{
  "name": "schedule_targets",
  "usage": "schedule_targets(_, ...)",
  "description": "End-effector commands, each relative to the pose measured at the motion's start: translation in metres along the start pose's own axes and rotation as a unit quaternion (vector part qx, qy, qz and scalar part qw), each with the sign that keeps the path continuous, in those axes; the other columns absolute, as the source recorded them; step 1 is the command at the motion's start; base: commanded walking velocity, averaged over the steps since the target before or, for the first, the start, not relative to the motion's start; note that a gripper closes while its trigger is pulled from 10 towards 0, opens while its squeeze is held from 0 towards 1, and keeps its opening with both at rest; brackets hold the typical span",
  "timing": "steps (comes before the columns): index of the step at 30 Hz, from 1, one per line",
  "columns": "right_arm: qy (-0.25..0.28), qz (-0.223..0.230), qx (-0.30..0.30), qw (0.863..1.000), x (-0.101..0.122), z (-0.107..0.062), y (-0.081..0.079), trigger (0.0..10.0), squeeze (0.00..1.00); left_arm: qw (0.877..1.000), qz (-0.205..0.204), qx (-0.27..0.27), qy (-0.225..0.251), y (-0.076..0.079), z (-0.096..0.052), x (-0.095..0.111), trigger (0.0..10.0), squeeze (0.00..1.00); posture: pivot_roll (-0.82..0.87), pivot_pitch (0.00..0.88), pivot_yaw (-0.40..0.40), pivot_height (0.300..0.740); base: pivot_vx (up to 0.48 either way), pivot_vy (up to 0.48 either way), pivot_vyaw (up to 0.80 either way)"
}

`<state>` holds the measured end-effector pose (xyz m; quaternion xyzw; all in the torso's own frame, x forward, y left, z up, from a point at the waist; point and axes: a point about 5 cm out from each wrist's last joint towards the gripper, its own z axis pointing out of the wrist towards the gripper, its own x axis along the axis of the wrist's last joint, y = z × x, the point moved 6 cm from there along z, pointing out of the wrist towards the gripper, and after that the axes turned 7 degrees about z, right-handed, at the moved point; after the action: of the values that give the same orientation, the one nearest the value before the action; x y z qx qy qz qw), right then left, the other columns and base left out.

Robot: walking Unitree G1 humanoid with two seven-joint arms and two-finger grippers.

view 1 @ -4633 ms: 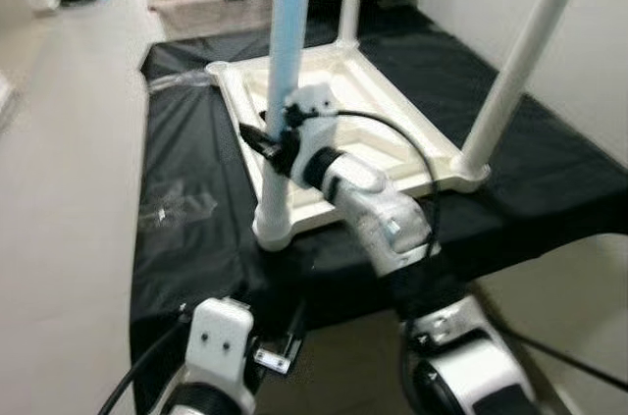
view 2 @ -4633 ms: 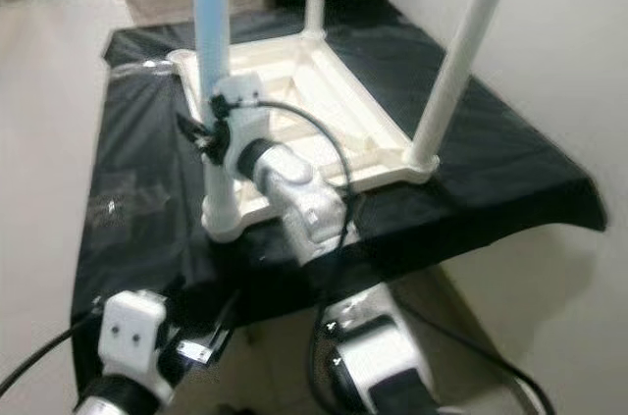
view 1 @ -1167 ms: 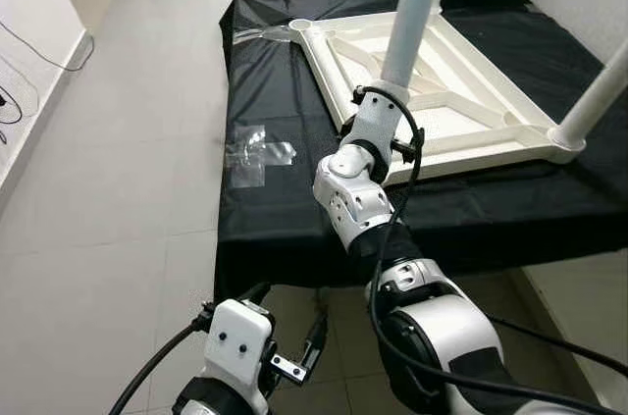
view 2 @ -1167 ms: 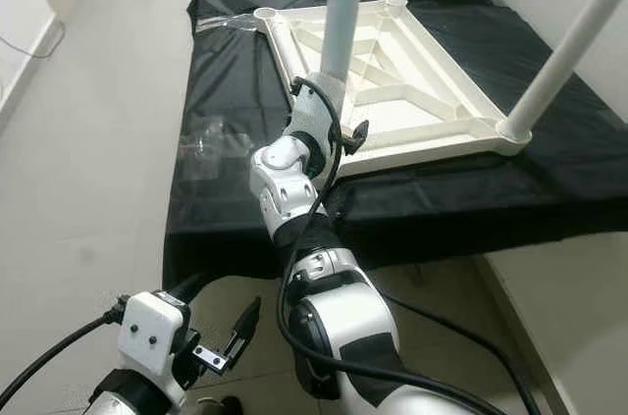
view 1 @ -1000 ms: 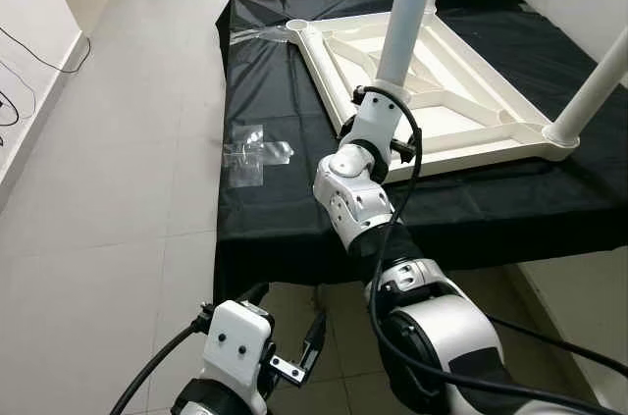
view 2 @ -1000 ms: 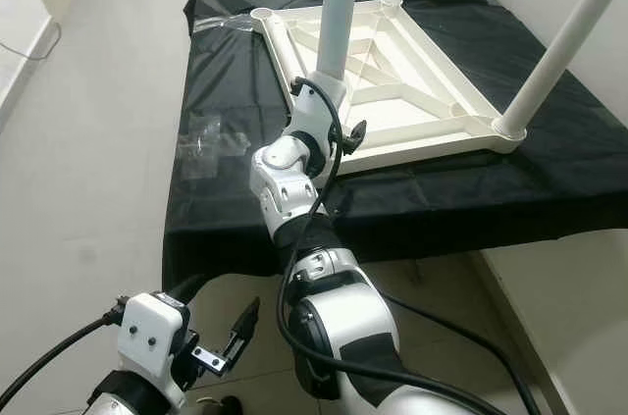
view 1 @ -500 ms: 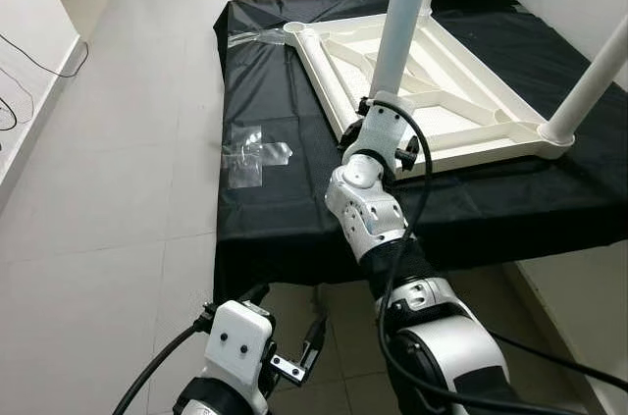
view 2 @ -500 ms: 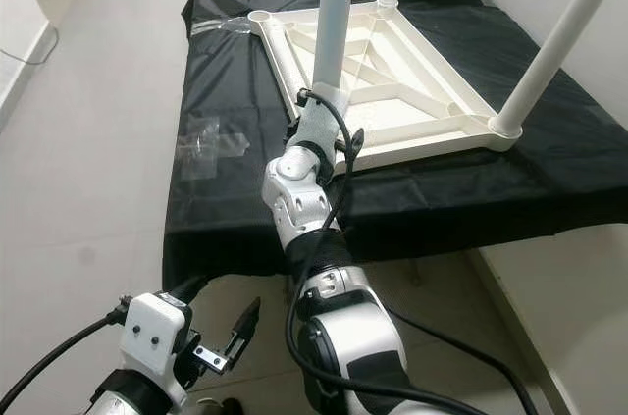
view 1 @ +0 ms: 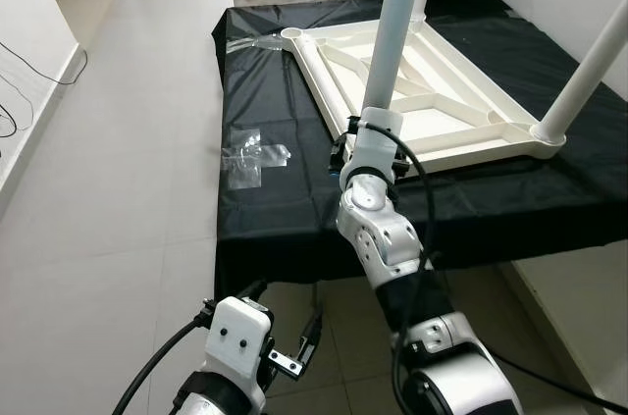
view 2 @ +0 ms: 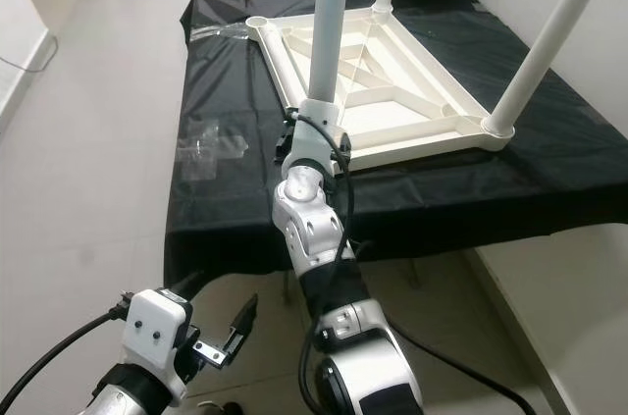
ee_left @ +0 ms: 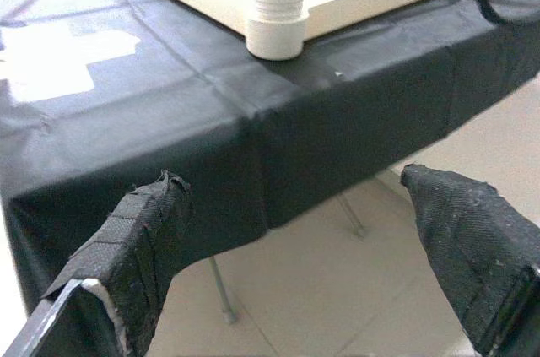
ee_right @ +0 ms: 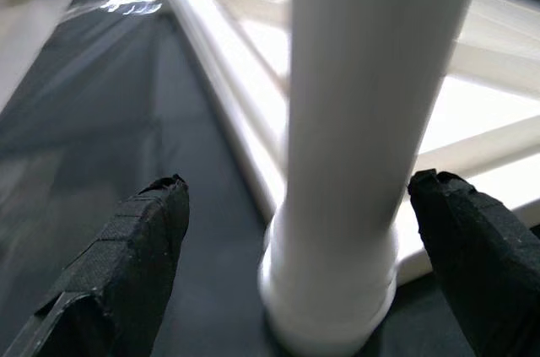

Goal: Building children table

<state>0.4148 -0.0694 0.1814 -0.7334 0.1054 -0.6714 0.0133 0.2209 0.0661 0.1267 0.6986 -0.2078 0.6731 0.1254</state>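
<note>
Children's table [view 1: 422, 111] lay upside down, white ribbed underside up, on a black-draped bench [view 1: 275, 209]. The near leg [view 1: 392, 32] stood upright in its corner socket. Right gripper [ee_right: 295, 230] was wide open around that leg's base, no contact. Left gripper [ee_left: 312, 256] hung open and empty at 7 o'clock, over grey tiled floor [view 1: 98, 219]. Clear tape lay at 9 o'clock.

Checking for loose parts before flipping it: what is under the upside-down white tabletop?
The tabletop lies on a black cloth covering a low platform. Anything trapped beneath the tabletop itself is hidden. Clear tape lies beside it.
</note>
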Motion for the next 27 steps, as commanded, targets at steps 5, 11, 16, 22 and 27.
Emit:
schedule_targets(5, -0.08, -0.007, 0.09, 0.993, -0.047, -0.024, -0.01, 10.0, 0.0, 1.0, 0.007, 0.008, -0.015, -0.008, 0.002, -0.012, 10.0, 0.0, 0.11, 0.081, 0.008, 0.74, 0.0, 0.0, 0.0)
schedule_targets(11, -0.083, -0.043, 0.194, 0.977, -0.058, -0.05, 0.009, 10.0, 0.0, 0.998, 0.018, 0.061, -0.03, -0.027, 0.003, -0.021, 10.0, 0.0, 0.1, 0.061, 0.006, 0.74, 0.0, 0.0, 0.0)
schedule_targets(16, -0.058, -0.05, 0.235, 0.969, -0.062, -0.062, 0.018, 10.0, 0.0, 0.994, 0.008, 0.099, -0.036, -0.038, 0.0, -0.023, 10.0, 0.0, 0.09, 0.045, 0.004, 0.74, 0.0, 0.0, 0.0)
schedule_targets(22, -0.065, -0.053, 0.279, 0.957, -0.084, -0.079, 0.032, 10.0, 0.0, 0.985, -0.021, 0.167, -0.049, -0.05, -0.007, -0.029, 10.0, 0.0, 0.09, 0.029, 0.007, 0.74, 0.0, 0.0, 0.0)
schedule_targets(27, -0.086, -0.051, 0.323, 0.941, -0.093, -0.086, 0.026, 10.0, 0.0, 0.98, -0.03, 0.184, -0.063, -0.051, -0.008, -0.036, 10.0, 0.0, 0.07, 0.018, -0.005, 0.74, 0.0, 0.0, -0.16)
